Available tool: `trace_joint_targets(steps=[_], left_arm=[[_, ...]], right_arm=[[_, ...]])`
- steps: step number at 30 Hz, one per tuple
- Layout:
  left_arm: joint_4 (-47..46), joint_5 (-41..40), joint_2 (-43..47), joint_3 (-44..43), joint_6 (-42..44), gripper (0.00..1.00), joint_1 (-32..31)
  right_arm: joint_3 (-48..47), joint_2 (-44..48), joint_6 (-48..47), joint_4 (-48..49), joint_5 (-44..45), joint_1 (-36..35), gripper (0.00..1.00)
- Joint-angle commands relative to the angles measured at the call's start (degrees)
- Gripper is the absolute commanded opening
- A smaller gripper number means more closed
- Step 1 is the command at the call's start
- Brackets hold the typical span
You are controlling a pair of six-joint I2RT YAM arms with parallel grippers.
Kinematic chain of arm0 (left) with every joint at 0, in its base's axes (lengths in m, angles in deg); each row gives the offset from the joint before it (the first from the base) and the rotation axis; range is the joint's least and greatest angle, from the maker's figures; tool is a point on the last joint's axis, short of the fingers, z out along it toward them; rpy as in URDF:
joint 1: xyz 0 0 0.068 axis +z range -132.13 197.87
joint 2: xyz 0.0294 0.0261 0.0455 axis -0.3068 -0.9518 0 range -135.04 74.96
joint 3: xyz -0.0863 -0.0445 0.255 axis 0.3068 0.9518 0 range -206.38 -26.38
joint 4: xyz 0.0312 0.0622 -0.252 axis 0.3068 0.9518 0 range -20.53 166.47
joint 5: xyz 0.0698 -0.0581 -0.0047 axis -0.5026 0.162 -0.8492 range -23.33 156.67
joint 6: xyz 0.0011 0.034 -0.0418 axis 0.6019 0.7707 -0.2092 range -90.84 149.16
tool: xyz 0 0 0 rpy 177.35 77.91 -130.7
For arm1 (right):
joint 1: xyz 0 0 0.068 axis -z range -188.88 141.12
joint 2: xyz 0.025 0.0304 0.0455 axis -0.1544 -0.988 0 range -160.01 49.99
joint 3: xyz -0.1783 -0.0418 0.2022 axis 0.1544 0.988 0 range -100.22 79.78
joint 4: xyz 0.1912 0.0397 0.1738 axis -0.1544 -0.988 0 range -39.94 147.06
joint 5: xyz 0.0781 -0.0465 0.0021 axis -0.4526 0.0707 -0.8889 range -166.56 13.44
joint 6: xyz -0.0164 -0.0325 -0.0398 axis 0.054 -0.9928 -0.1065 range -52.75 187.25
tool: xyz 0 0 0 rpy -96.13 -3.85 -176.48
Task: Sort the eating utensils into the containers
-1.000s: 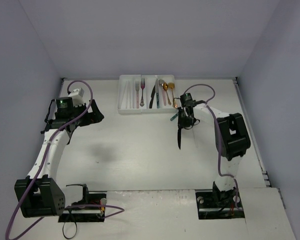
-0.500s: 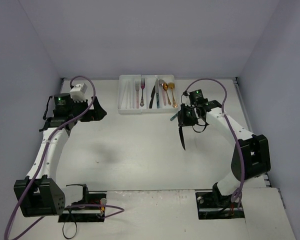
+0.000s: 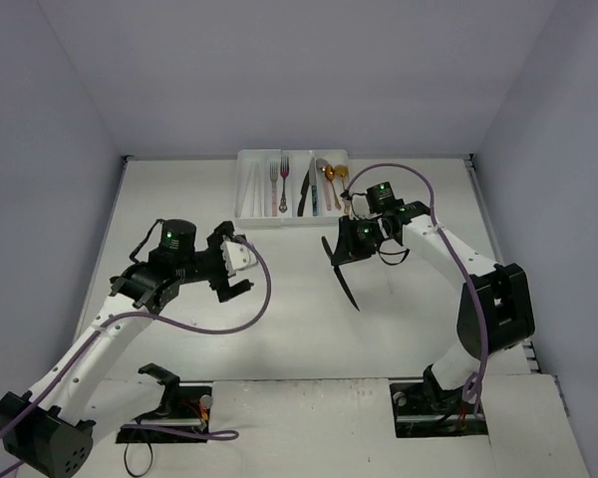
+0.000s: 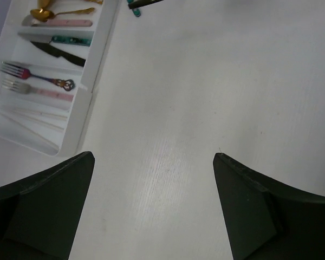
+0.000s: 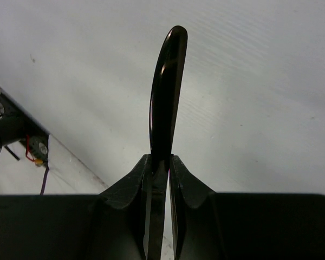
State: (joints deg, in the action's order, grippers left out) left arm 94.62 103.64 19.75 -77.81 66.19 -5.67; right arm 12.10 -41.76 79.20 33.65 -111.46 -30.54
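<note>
The white tray (image 3: 251, 191) stands at the back of the table and holds several utensils: forks (image 3: 277, 179), a black knife (image 3: 304, 191) and a gold spoon (image 3: 330, 179). My right gripper (image 3: 343, 249) hangs just in front of the tray's right end. It is shut on another black knife (image 3: 348, 286), whose blade slants down towards the table. The right wrist view shows that knife (image 5: 165, 92) clamped edge-on between the fingers (image 5: 161, 160). My left gripper (image 4: 153, 157) is open over bare table left of centre, with nothing between its fingers. The tray (image 4: 81, 122) lies at that view's upper left.
Grey walls close in the table at the back and on both sides. The two arm bases (image 3: 164, 408) (image 3: 441, 403) sit at the near edge, with purple cables (image 3: 259, 299) looping from the arms. A dark seam (image 3: 498, 249) runs along the table's right edge.
My left arm has swung from the back left corner out to the middle left of the table. The right gripper has shifted a little left, and the knife now slants more.
</note>
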Motion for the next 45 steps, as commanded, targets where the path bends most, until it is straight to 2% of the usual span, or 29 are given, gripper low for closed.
trace_joint_targets(steps=[1,4,6,11,13,17,20,27,36,40,45], left_arm=[[2.2,2.3,0.5,0.1,28.4,0.86,-3.2],[2.1,3.6,-0.1,0.8,39.1,0.84,-5.5],[1.1,4.2,-1.4,1.0,41.5,0.83,-6.6],[-3.4,6.1,-5.1,0.2,40.3,0.78,-8.6],[-7.6,5.6,-5.9,0.8,39.3,0.75,-9.8],[-10.1,4.0,-8.2,0.4,37.7,0.73,-13.0],[-10.1,3.8,-10.1,-0.8,36.7,0.71,-14.1],[-10.2,3.9,-13.4,-2.6,36.3,0.6,-15.3],[-9.7,3.1,-15.5,-3.2,37.8,0.57,-15.7],[-8.2,2.9,-16.3,-3.8,39.7,0.5,-15.9],[-4.1,2.2,-16.9,-5.0,41.8,0.33,-16.5]], right_arm=[[-1.7,-0.1,-0.6,1.5,-9.0,-2.2,0.0],[-1.6,-0.2,-1.0,1.5,-11.8,-3.7,0.0],[-1.4,0.3,-1.4,1.5,-12.6,-4.8,0.0],[-1.0,1.9,-2.1,1.5,-13.7,-7.4,0.0],[-1.0,2.1,-2.1,1.5,-14.4,-8.1,0.0],[-1.1,2.3,-2.3,1.4,-16.1,-9.3,0.0],[-1.1,2.6,-2.4,1.4,-16.8,-10.2,0.0],[-1.6,2.9,-2.2,1.4,-19.5,-11.5,0.0],[-2.0,2.9,-2.0,1.3,-21.0,-13.2,0.0],[-2.5,2.5,-1.9,1.3,-21.7,-13.6,0.0],[-2.7,2.4,-1.8,1.3,-22.2,-13.8,0.0]])
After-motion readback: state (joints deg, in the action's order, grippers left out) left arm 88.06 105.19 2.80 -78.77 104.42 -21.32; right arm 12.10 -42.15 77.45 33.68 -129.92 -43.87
